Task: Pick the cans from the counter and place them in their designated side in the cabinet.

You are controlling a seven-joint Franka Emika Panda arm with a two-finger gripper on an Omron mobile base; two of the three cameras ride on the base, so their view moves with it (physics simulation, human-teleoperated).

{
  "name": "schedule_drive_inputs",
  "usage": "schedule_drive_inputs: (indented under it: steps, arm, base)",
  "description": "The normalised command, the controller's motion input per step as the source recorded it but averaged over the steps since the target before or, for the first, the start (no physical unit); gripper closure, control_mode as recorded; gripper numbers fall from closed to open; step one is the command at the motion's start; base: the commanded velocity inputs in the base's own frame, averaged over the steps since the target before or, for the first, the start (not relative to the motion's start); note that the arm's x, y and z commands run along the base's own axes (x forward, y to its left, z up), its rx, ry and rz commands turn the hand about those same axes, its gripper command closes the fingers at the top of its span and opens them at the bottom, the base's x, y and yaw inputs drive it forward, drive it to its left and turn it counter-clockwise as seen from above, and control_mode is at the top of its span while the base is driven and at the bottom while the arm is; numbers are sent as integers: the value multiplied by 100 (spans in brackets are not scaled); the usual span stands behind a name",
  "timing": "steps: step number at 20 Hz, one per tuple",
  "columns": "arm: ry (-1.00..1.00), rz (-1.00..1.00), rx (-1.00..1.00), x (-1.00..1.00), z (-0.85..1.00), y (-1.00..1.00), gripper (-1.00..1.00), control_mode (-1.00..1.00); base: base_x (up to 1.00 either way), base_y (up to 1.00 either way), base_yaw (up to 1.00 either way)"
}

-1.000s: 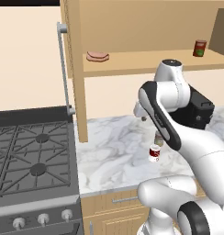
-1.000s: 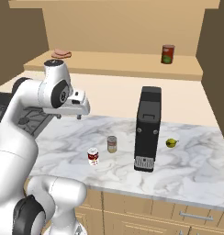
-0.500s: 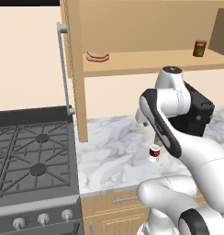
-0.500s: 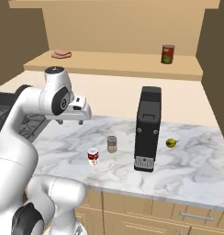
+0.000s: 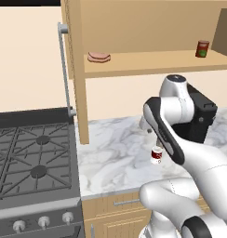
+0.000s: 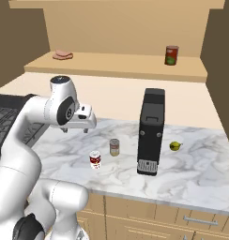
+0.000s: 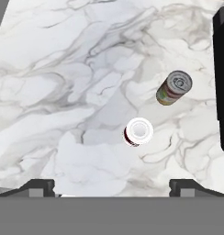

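On the white marble counter (image 6: 191,164) stand two cans. The red can with a white band (image 6: 95,159) (image 5: 156,155) sits near the front, and the grey-olive can with a yellowish label (image 6: 115,146) is just behind and right of it. My gripper (image 6: 75,129) (image 5: 144,125) hangs open above the counter, left of both cans and apart from them, holding nothing. Looking down in the hand view, the red can (image 7: 138,132) lies between and ahead of my open gripper (image 7: 113,187), and the grey-olive can (image 7: 174,87) is farther off. The cabinet (image 6: 121,65) (image 5: 148,62) is open above.
A darker red can (image 6: 171,55) (image 5: 202,48) stands at the shelf's right and a slab of meat (image 6: 63,55) (image 5: 98,56) at its left. A tall black appliance (image 6: 151,131) (image 7: 222,78) stands right of the cans, with a small yellow-green fruit (image 6: 175,146) beyond. The stove (image 5: 31,158) is left; the cabinet door handle (image 5: 64,69) hangs above it.
My hand has sunk a little toward the counter and the arm has shifted slightly. Both cans stand where they were.
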Motion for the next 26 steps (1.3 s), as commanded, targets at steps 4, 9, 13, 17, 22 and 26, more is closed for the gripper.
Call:
schedule_drive_inputs:
  steps: [4,9,13,17,22,26]
  arm:
    - [0,0,0,0,-20,-10,-100,-100]
    - [0,0,0,0,-19,-9,-100,-100]
    - [0,0,0,0,-19,-11,-100,-100]
    - [0,0,0,0,-19,-14,-100,-100]
    - [0,0,0,3,-17,-11,-100,-100]
    - [0,0,0,4,-16,-9,-100,-100]
  base:
    - [0,0,0]
    - [0,0,0]
    - [0,0,0]
    - [0,0,0]
    - [0,0,0]
    - [0,0,0]
